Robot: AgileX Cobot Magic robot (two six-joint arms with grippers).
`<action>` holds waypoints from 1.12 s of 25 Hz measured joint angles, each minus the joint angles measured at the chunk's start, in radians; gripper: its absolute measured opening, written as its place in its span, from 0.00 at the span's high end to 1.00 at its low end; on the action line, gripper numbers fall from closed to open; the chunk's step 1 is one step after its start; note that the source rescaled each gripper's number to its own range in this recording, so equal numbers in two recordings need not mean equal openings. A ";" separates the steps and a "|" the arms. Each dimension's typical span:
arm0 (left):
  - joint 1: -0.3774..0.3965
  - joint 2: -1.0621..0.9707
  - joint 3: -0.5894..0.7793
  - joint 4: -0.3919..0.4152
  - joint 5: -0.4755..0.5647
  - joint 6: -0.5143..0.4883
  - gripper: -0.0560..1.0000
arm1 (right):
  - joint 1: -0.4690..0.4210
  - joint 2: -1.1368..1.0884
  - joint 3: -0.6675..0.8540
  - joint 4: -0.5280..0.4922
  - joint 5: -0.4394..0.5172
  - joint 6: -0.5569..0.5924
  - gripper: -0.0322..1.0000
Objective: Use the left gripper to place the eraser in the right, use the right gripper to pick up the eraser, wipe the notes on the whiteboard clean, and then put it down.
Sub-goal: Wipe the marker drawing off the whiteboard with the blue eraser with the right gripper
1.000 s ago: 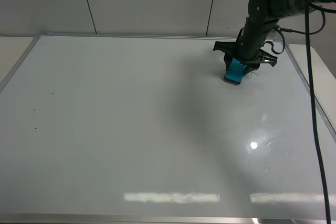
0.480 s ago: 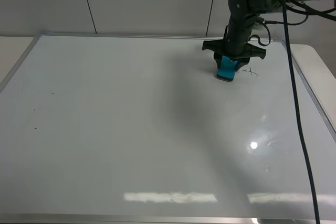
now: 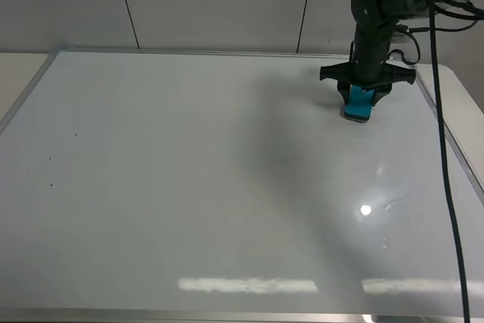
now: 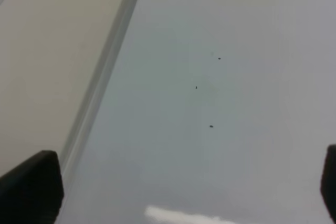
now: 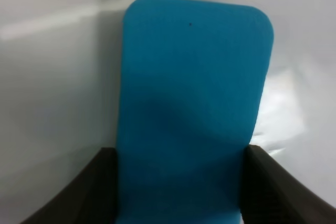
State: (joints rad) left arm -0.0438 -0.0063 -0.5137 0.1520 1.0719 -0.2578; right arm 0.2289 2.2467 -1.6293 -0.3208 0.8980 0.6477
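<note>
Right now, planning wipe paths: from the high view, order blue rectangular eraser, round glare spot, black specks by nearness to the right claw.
1. The blue rectangular eraser, in the right claw.
2. The round glare spot, front right.
3. The black specks, far left.

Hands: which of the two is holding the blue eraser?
The right hand grips the eraser against the whiteboard; the left hand hangs open, holding nothing.

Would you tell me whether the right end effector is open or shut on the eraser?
Shut on it: the right wrist view shows the right end effector with fingers flush against the eraser.
</note>
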 joint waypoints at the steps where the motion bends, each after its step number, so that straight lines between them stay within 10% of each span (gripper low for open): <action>1: 0.000 0.000 0.000 0.000 0.000 0.000 0.00 | -0.007 -0.006 0.016 0.000 -0.014 -0.001 0.97; 28: 0.000 0.000 0.000 0.000 0.000 0.000 0.00 | -0.033 -0.080 0.134 0.025 -0.094 -0.065 0.97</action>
State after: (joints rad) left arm -0.0438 -0.0063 -0.5137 0.1520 1.0719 -0.2578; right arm 0.1960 2.1665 -1.4955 -0.2956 0.8041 0.5832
